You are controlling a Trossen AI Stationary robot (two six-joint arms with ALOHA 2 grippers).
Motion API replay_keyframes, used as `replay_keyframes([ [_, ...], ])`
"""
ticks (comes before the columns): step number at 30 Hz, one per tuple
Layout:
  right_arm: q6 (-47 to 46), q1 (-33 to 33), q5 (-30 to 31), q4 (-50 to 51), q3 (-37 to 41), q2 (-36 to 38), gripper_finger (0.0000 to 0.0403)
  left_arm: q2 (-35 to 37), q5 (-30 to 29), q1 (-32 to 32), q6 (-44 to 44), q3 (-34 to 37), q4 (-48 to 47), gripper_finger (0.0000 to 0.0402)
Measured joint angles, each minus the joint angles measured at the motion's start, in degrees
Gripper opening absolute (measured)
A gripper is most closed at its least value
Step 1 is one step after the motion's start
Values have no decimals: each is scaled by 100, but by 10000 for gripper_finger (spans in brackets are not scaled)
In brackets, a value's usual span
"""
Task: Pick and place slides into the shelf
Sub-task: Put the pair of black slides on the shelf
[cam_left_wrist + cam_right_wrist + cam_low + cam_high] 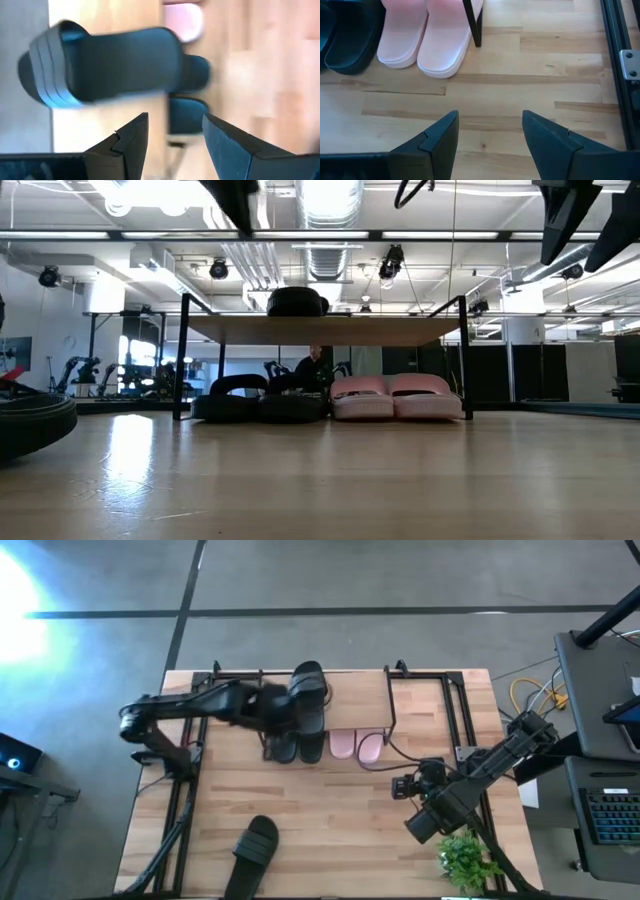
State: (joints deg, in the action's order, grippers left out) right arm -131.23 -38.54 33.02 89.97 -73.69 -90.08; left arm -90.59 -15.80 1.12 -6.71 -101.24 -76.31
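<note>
While pink slides (390,395) sit under shelf (325,330), black slide (308,690) on top

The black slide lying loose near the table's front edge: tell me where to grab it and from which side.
Grip the black slide at its wide strap, coming straight down from above: it lies flat, sole down and angled, so the raised strap is the only part a claw can close across.
</note>
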Motion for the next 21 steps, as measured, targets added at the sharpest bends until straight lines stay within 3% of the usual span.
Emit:
replay_keyframes([
  [7, 563, 4, 15, -245, 0, 0, 210, 931, -65, -1596, 1195, 646, -307, 173],
  [12, 1759, 5, 321, -1294, -4, 0, 210, 1256, -385, -2934, 2411, 1454, -404, 173],
  [16, 2563, 68, 350, -1899, -4, -57, 210, 1202, -462, -3928, 3635, 2010, -315, 173],
  [21, 2630, 69, 262, -1900, -11, -171, 210, 714, -565, -5023, 5003, 2294, 94, 173],
])
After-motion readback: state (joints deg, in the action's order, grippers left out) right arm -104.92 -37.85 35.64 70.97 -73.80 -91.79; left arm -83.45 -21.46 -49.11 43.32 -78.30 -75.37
